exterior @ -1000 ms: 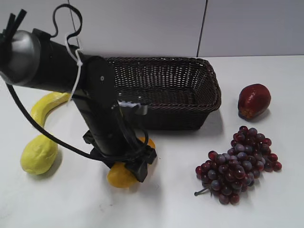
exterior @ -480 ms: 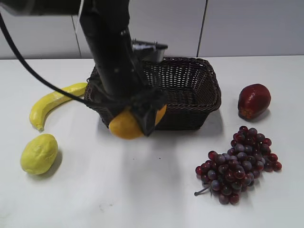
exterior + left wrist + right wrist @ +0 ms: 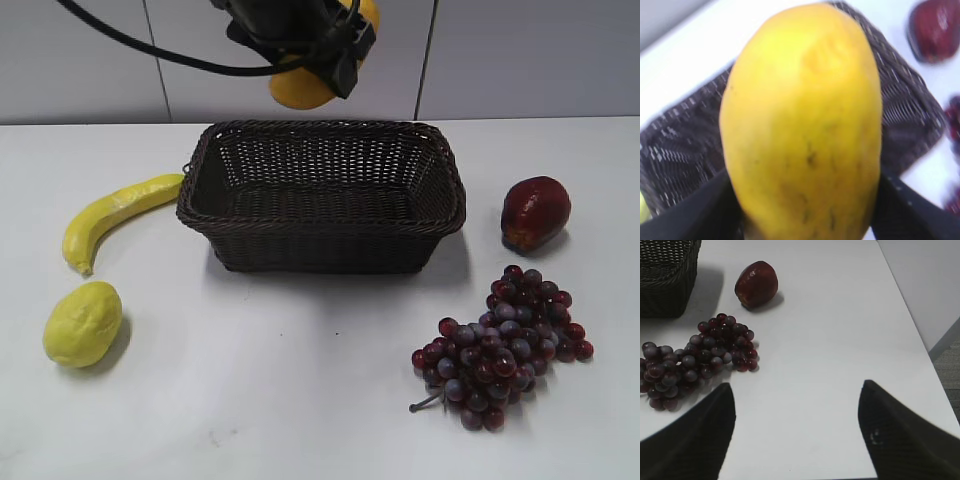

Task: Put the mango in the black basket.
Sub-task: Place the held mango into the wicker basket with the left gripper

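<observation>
The left gripper (image 3: 318,50) holds the mango (image 3: 300,85) high above the back rim of the black basket (image 3: 320,200), its fingers (image 3: 720,205) closed against the fruit's two flanks; the right gripper (image 3: 795,435) hangs beyond the basket's right end over bare bench (image 3: 300,400), its fingers spread wide with nothing between them.

The likeliest trouble, as I judge it, is a release from this height: the mango is smooth and heavy-looking, and it could bounce off the springy weave or strike the braided rim and roll out behind the basket; the fruit sits near the back edge rather than over the middle of the basket, so a drop without coming forward and down could miss altogether. The grip takes only the middle of the oblong body, so a quick swing might also let it slip.

The mango is oblong, orange-yellow, waxy, with faint dark flecks; the basket is rectangular dark woven wicker with sloping sides. Left of the basket lie a curved yellow banana (image 3: 110,215) and a bumpy lemon (image 3: 83,323); right of it lie a glossy dark-red fruit (image 3: 535,212) and a bunch of purple grapes (image 3: 505,345).
</observation>
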{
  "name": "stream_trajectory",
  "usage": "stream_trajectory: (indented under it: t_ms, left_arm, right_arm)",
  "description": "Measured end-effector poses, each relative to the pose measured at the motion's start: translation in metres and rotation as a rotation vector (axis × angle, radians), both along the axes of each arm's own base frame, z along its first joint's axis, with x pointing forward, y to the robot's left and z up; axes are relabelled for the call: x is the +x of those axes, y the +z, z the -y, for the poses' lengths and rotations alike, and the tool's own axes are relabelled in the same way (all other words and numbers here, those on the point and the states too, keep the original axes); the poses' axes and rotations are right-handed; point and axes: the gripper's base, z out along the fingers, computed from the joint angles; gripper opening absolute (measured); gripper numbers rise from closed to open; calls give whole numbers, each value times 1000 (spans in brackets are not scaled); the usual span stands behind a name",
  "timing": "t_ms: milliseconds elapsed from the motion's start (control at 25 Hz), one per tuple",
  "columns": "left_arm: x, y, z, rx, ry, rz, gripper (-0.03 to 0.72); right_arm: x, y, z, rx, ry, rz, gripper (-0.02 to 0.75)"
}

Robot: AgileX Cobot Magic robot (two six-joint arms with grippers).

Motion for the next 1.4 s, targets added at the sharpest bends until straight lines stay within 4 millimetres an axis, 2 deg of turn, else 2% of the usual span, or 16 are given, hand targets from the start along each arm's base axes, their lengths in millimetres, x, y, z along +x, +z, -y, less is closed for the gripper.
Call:
stream_trajectory:
  t_ms: [80, 160, 360, 560, 680, 840, 1000, 1080, 1240, 1400]
  left_arm:
    - [12, -4, 1, -25, 13, 57, 525]
    - [25, -19, 3, -34, 26, 75, 525]
    - [52, -84, 11, 19, 47, 13, 525]
    - [60, -137, 16, 84, 47, -68, 525]
    - [62, -156, 18, 105, 46, -94, 525]
    - [63, -166, 18, 115, 46, -107, 544]
    - [64, -161, 19, 112, 46, -98, 594]
    - [63, -149, 18, 108, 47, -94, 603]
    - [58, -102, 11, 110, 46, -55, 608]
    - [44, -46, -9, 191, 56, -7, 605]
  right_arm:
    - [0, 0, 0, 0, 0, 0, 589]
    - [0, 0, 0, 0, 0, 0, 589]
    - [0, 0, 0, 0, 0, 0, 589]
    - [0, 0, 0, 0, 0, 0, 589]
    - [0, 0, 0, 0, 0, 0, 589]
    - [0, 0, 0, 0, 0, 0, 589]
    - [0, 0, 0, 0, 0, 0, 589]
    - [0, 0, 0, 0, 0, 0, 589]
    - [0, 0, 0, 0, 0, 0, 589]
    - [0, 0, 0, 0, 0, 0, 589]
